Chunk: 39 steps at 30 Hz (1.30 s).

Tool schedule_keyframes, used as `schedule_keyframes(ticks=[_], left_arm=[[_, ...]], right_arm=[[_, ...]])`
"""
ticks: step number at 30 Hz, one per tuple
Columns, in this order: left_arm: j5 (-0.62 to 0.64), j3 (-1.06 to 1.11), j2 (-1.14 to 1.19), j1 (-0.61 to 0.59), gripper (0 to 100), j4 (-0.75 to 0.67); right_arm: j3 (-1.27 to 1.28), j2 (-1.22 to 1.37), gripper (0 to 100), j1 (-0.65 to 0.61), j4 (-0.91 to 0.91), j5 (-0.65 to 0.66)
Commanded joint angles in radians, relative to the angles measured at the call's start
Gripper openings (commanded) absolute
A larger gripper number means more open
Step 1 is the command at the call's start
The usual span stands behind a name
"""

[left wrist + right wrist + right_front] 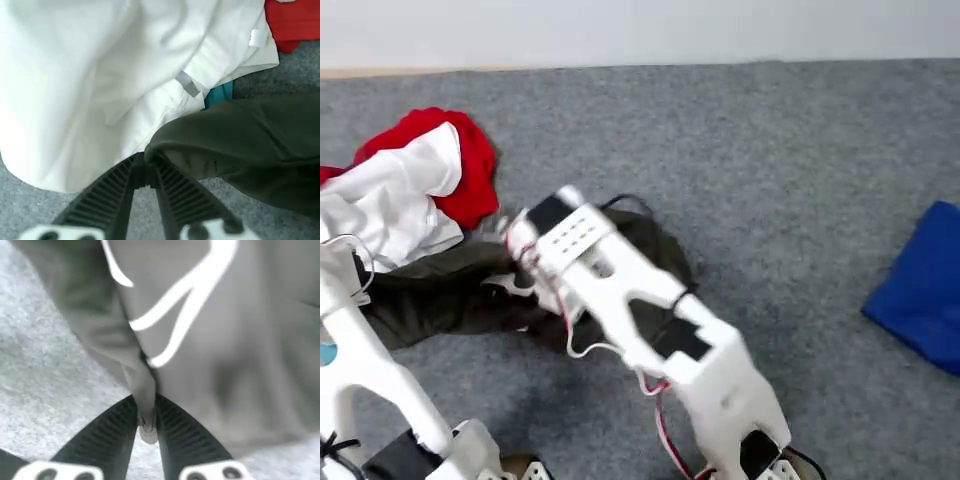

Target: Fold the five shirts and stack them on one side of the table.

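Note:
A dark olive shirt (440, 290) lies crumpled left of the table's middle. My left gripper (146, 165) is shut on its edge (250, 145), right beside a white shirt (75, 75). My right gripper (146, 415) is shut on a fold of the same shirt (240, 365), which bears a white line print. In the high view the right gripper (515, 250) sits over the shirt's middle and the left gripper (362, 275) at its left end. The white shirt (390, 200) lies on a red shirt (470, 170) at the far left. A blue shirt (925, 290) lies folded at the right edge.
A strip of teal cloth (220, 95) peeks out between the white and the olive shirt. The red shirt (292, 22) lies just beyond them. Bare grey felt table (770, 150) stretches from the middle to the blue shirt.

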Motion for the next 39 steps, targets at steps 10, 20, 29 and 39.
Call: schedule_keyframes(ticks=[10,20,29,39], left_arm=[[0.064,-0.275,-0.043,0.178,0,0.232],[0.13,-0.607,-0.048,0.316,0,0.379],[0.13,-0.559,-0.15,0.453,1,0.376],[0.13,-0.136,-0.006,0.364,1,0.143]], right_arm=[[0.087,-0.535,1.0,0.315,0.044,0.017],[0.106,-0.898,1.0,0.572,0.042,0.017],[0.12,-0.977,1.0,0.665,0.039,0.126],[0.198,-0.503,1.0,0.619,-0.024,0.132]])
